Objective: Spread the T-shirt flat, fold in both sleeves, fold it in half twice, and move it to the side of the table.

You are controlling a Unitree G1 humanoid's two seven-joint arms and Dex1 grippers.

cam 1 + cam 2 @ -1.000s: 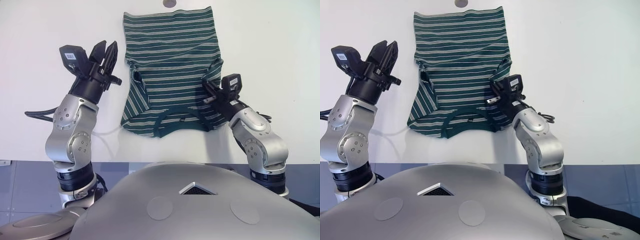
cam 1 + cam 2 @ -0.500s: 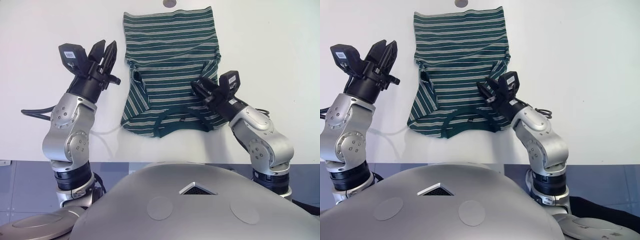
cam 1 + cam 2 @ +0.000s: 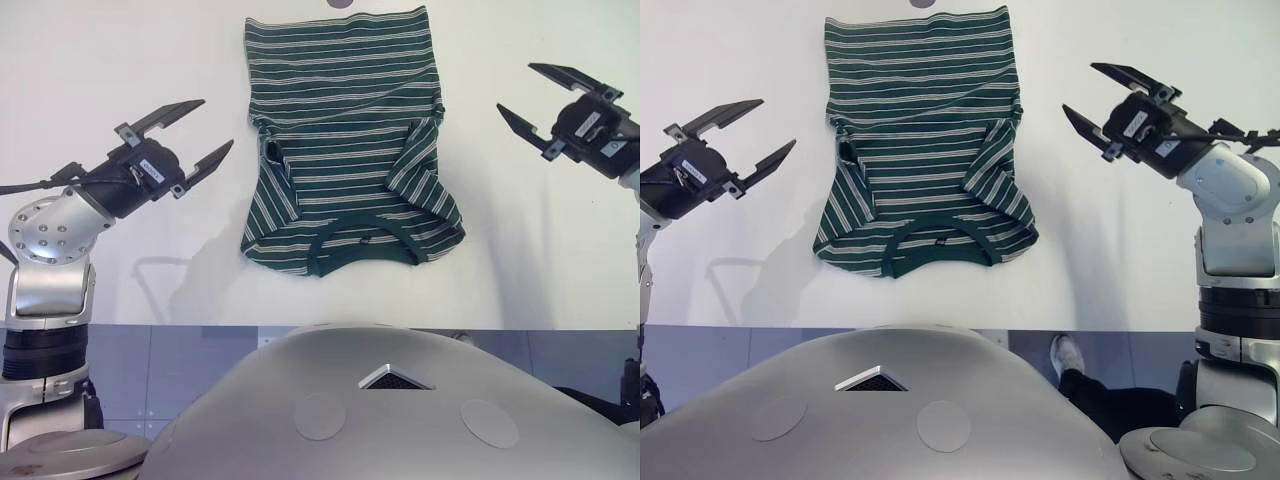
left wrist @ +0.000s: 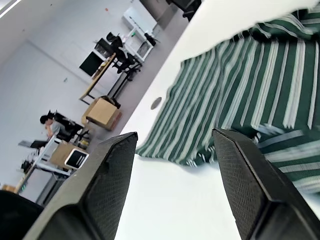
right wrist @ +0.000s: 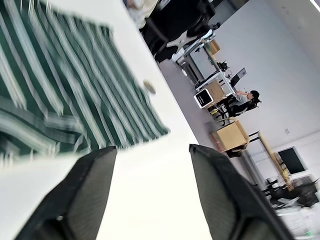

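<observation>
Between the two arms the T-shirt [image 3: 345,140] lies flat on the table [image 3: 520,250], its long axis running straight away from the robot, collar [image 3: 365,238] nearest. The left fingers [image 3: 165,113] and right fingers [image 3: 565,76] are spread wide and empty — equally near, one on each side. The right arm has let go of the sleeve, and both have swung outward.

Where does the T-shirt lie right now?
In the left eye view, the T-shirt lies on the white table between the left gripper and right gripper, touching neither, collar toward the robot.
</observation>
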